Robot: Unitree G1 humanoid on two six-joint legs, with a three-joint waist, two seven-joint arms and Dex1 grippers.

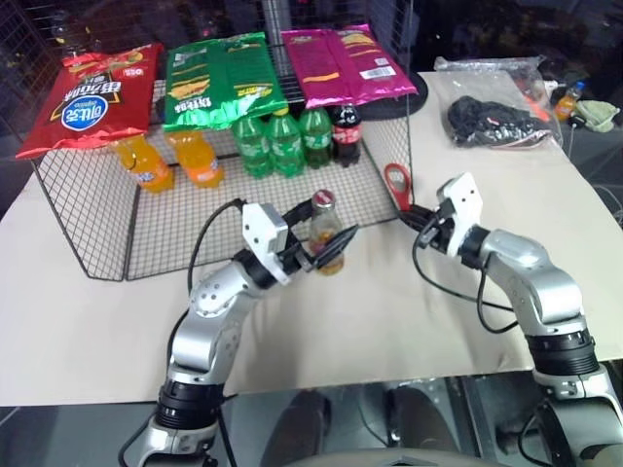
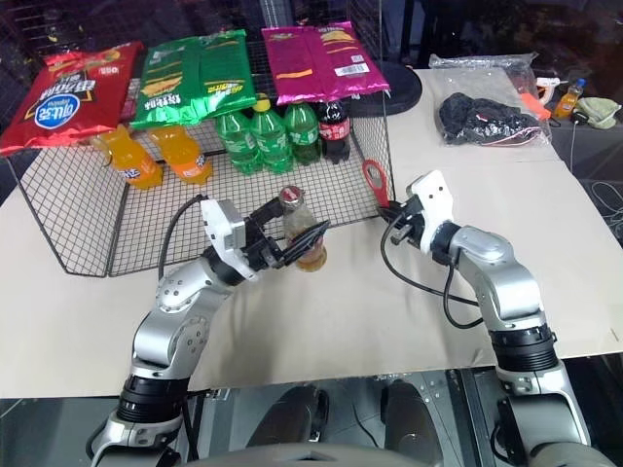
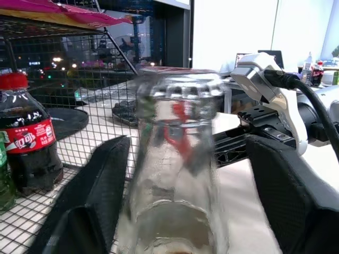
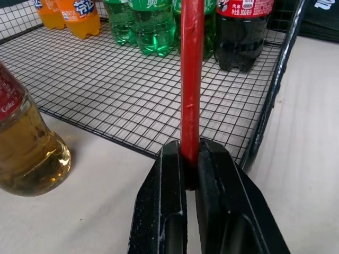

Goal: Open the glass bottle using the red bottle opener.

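Both claws near the wire shelf's (image 1: 117, 263) edge; left claw (image 1: 316, 255) spread around glass bottle (image 1: 325, 233); right claw (image 4: 186, 164) pinching red bottle opener (image 4: 191, 74)

clear glossy glass bottle (image 1: 325, 233), black wire rack (image 1: 195, 209)

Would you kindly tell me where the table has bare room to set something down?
Bare beige table lies left of the left pincer, and also between the right pincer and the black bundle. It is crowded around the clear glass bottle, the flat red bottle opener and the wire rack.
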